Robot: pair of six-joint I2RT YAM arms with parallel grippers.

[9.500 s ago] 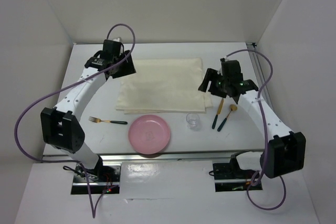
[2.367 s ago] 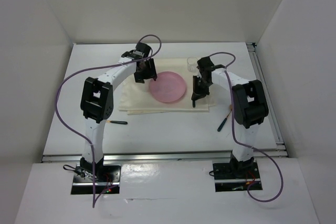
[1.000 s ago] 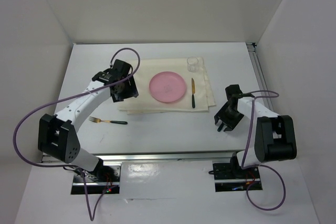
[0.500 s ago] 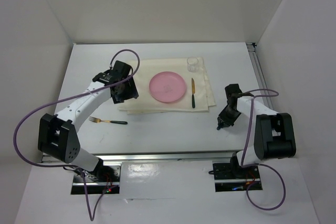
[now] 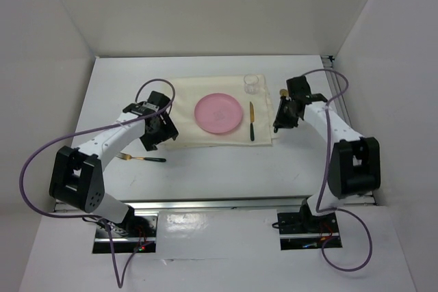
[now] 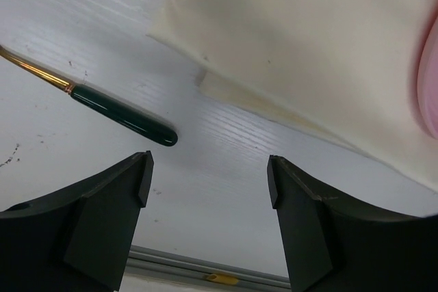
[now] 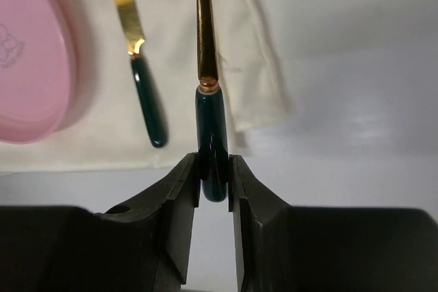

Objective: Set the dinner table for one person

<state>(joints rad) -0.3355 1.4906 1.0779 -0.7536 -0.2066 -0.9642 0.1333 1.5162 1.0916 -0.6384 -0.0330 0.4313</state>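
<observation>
The white tabletop (image 5: pixel 226 169) spreads ahead of both arms and carries a cream mat (image 5: pixel 185 111) with a pink plate (image 5: pixel 218 113), a knife (image 5: pixel 252 122) and a glass (image 5: pixel 252 84). The right fingers (image 7: pixel 179 203) pinch the green handle of what seems to be a spoon (image 7: pixel 211 121) at the mat's right edge. The left fingers (image 6: pixel 109 203) stand wide apart, holding nothing, near the fork (image 6: pixel 123 115) on bare tabletop

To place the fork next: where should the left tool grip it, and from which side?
Grip the fork on its dark green handle, the thickest, straight part. It lies flat on the dinner table, so probably come from above, with the open left tool turned so it closes across the handle.
</observation>
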